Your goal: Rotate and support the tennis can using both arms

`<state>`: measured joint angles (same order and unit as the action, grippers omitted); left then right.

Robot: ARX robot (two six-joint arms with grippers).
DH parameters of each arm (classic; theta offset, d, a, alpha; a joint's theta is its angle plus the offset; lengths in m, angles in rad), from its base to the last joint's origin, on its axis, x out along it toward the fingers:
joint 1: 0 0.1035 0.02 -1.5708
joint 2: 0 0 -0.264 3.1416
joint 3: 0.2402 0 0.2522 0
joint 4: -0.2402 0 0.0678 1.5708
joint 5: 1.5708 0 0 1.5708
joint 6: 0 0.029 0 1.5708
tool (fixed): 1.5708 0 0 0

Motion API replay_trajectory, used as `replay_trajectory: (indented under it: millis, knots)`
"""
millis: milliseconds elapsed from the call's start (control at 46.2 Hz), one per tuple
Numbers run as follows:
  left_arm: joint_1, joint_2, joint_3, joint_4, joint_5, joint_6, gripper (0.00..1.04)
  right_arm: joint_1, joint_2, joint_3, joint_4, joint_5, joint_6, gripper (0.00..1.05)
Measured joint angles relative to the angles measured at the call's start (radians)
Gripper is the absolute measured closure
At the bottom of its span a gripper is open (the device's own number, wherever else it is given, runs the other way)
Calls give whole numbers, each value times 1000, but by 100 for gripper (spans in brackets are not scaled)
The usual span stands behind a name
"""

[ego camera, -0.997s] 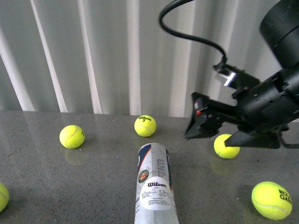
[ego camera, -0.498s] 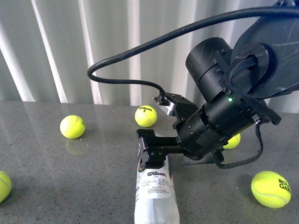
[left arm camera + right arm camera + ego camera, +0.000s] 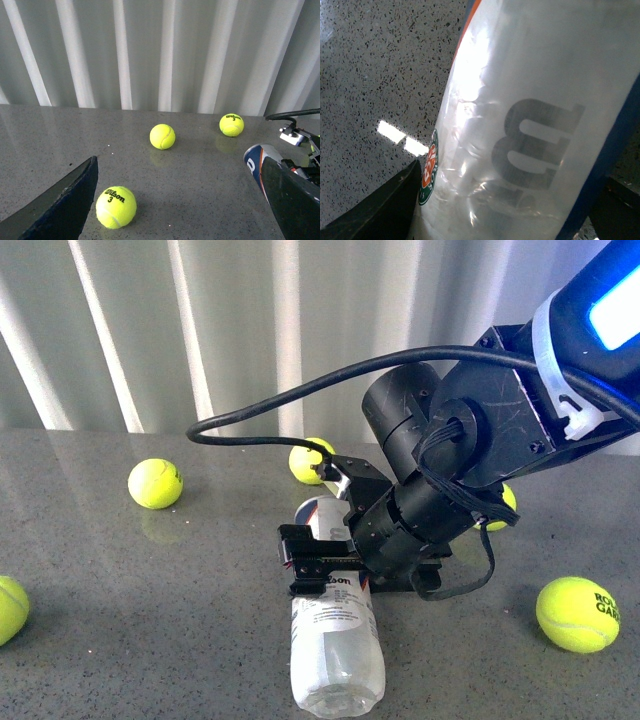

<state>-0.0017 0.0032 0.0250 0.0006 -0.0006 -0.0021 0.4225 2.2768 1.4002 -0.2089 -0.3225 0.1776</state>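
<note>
The tennis can (image 3: pixel 335 645) lies on its side on the grey table, clear end toward me, labelled part under my right arm. My right gripper (image 3: pixel 318 562) is open and straddles the can's middle. In the right wrist view the can (image 3: pixel 520 125) fills the frame between the two black fingers (image 3: pixel 380 210), with its round emblem at the edge. My left gripper (image 3: pixel 180 200) is open and empty; its black fingers (image 3: pixel 60 205) frame table with tennis balls on it. The can's navy end (image 3: pixel 257 162) shows beside its other finger. The left arm is out of the front view.
Yellow tennis balls lie around: one at back left (image 3: pixel 155 483), one at the left edge (image 3: pixel 10 608), one behind the can (image 3: pixel 308 460), one at front right (image 3: pixel 577 614), one half hidden behind my right arm (image 3: pixel 505 502). A white pleated curtain backs the table.
My right arm has swung in from the right and come down over the can's middle. The can has stayed in place; my view has tilted down, so its clear end shows.
</note>
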Motion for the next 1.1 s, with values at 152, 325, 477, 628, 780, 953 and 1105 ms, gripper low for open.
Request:
replay_trajectory:
  millis: [152,325,477,628,780,953,1105]
  knots:
    - [0,0,0,0,0,0,7,7,5,15,4,16,4,35]
    - [0,0,0,0,0,0,7,9,6,28,7,25,3,58]
    - [0,0,0,0,0,0,7,10,6,30,11,34,2,73]
    - [0,0,0,0,0,0,7,11,5,32,13,36,0,86]
    - [0,0,0,0,0,0,7,11,3,37,12,40,-8,92]
    - [0,0,0,0,0,0,7,14,1,37,12,44,-10,93]
    - [0,0,0,0,0,0,7,18,0,37,11,51,-13,94]
